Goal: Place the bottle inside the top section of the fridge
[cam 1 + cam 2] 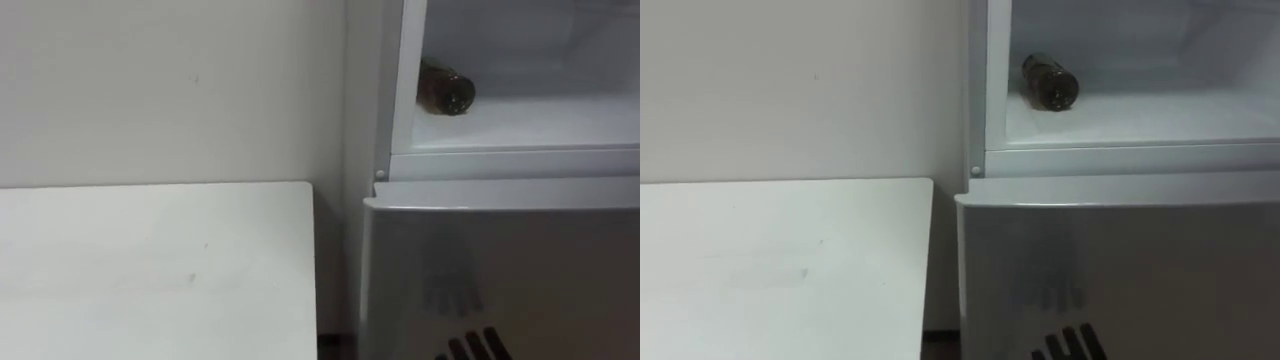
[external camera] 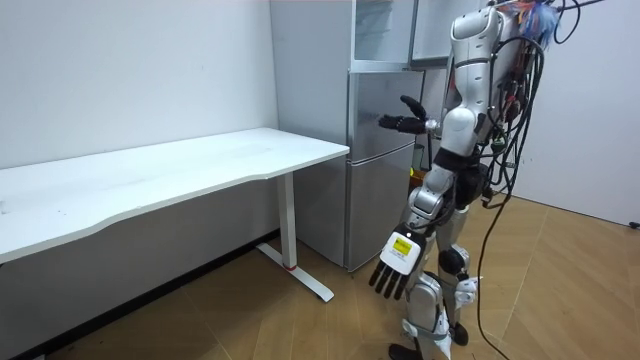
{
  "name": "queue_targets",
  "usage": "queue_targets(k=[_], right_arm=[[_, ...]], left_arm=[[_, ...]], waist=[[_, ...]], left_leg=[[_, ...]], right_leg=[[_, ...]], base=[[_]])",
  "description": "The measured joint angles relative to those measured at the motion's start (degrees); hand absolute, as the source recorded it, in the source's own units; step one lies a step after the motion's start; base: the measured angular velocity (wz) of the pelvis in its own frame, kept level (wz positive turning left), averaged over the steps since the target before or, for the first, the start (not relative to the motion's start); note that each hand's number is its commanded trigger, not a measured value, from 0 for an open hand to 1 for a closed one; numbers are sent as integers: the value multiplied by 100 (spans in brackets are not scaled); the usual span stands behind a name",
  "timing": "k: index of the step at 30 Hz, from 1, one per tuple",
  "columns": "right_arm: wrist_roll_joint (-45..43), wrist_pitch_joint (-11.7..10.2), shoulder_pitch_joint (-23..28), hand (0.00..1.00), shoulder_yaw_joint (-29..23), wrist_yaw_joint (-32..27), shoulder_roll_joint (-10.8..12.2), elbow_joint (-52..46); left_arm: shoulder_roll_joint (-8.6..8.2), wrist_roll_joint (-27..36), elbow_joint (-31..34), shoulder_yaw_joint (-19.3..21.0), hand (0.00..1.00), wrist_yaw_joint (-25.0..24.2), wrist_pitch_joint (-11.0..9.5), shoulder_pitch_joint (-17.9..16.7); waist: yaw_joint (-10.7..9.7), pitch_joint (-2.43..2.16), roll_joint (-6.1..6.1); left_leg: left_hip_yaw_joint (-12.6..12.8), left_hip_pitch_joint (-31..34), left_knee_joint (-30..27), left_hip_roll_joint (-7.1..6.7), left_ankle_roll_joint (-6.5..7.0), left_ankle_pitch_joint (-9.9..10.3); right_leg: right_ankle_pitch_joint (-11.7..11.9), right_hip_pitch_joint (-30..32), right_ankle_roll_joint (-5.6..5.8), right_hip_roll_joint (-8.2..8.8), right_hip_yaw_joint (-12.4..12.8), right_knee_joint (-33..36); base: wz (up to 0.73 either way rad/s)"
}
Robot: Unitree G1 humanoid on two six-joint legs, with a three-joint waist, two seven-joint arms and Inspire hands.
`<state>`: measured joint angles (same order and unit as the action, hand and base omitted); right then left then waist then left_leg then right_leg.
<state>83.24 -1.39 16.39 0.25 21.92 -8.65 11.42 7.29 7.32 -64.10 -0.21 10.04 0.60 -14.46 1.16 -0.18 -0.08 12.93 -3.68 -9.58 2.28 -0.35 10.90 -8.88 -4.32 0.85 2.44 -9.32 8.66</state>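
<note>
The bottle (image 1: 445, 92) is seen at 1 o'clock in the eye views, lying on its side on the white shelf (image 1: 540, 120) of the upper fridge, tucked against the left wall of the open compartment; neither hand is on it. Lying flat and well back from the front edge, it is judged unlikely to tip, though a round body could roll along the shelf if the fridge is jarred. The right hand (image 1: 472, 347) is raised before the closed lower door (image 1: 520, 260) at 5 o'clock, its dark fingers straight and spread, holding nothing; a faint reflection of it is caught in the door's surface. It is judged to be kept there, clear of the compartment, because the bottle has been let go and nothing is left to carry. In the room view the left hand (image 2: 392, 272) is hung low at the robot's side, fingers loosely spread and empty, being of no use to this step. The robot is stood close before the fridge, with the white worktop (image 1: 150, 270) just beside the fridge at 8 o'clock, bare where it can be seen. The placing itself is judged done; the upper door is open, and shutting it would seem the only thing left, if it is wanted at all.
</note>
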Motion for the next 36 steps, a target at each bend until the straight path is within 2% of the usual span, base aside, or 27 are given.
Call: queue_targets(k=[2, 6, 9, 10, 11, 17, 22, 27, 30, 32, 36], right_arm=[[9, -57, -3, 0, -202, -82, -2, 394], [26, -127, 22, 0, -405, -291, 6, 1158], [73, -159, 2, 0, -472, -518, 4, 1755], [65, -160, -58, 0, -562, -642, 6, 2134], [64, -161, -64, 0, -672, -842, 7, 2374], [-180, -174, -91, 0, -1228, -1622, -10, 2835], [-251, -170, -215, 0, -1822, -2337, -19, 2971], [-317, -264, -374, 0, -2477, -3037, -84, 2960], [-584, -292, -410, 0, -2690, -3533, -199, 2734], [-1094, -292, -504, 0, -2842, -3856, -329, 2596], [-1573, -295, -592, 0, -2942, -4456, -499, 1993]], left_arm=[[8, -5, -2, 4, 0, 45, -57, -5], [22, -1, -4, 30, 0, 57, -85, -1], [36, 8, -3, 201, 0, 55, -128, 33], [48, 50, 2, 239, 0, 61, -175, 34], [62, 128, 5, 241, 0, 61, -219, 32], [84, 210, 3, 422, 0, 84, -241, -22], [117, 197, 3, 635, 0, 64, -235, -73], [109, 195, 36, 978, 0, 61, -184, -101], [104, 150, 197, 1185, 0, 47, -174, -167], [108, 148, 258, 1352, 0, 44, -174, -188], [109, 139, 379, 1366, 0, 38, -173, -233]], waist=[[-77, -3, -27], [-104, 3, -67], [-137, 2, -97], [-147, -8, -116], [-159, 0, -146], [-393, 17, -213], [-561, 24, -257], [-615, 21, -310], [-634, 22, -328], [-673, 23, -334], [-710, 26, -337]], left_leg=[[0, 6, 9, 1, -1, 1], [3, -6, 11, 3, -7, 6], [-10, -3, 14, 4, -9, 6], [-4, -11, 14, 4, -9, 6], [-5, -15, 14, 2, -9, 7], [-28, -17, 18, 0, -9, 7], [-37, -95, 19, -4, -9, 7], [-24, -99, 25, -5, -9, 7], [-7, -111, 32, -10, -9, 8], [-6, -101, 41, -20, -9, 7], [54, -89, 90, -20, -9, 5]], right_leg=[[-2, 46, 2, -2, -4, -4], [-3, 61, 4, -3, -12, -12], [-4, 34, 3, -2, -28, -18], [-4, 13, 3, -2, -28, -15], [-4, 4, 3, 1, -29, -9], [-16, -8, 5, -9, 56, -5], [-48, -50, 13, -4, 55, 3], [-52, -43, 13, -4, 54, 0], [-52, -24, 13, -2, 65, 0], [-57, -19, 20, 2, 48, 1], [-63, 48, 26, -1, 82, 25]], base=[[0], [0], [0], [0], [0], [0], [1], [0], [-1], [0], [-6]])
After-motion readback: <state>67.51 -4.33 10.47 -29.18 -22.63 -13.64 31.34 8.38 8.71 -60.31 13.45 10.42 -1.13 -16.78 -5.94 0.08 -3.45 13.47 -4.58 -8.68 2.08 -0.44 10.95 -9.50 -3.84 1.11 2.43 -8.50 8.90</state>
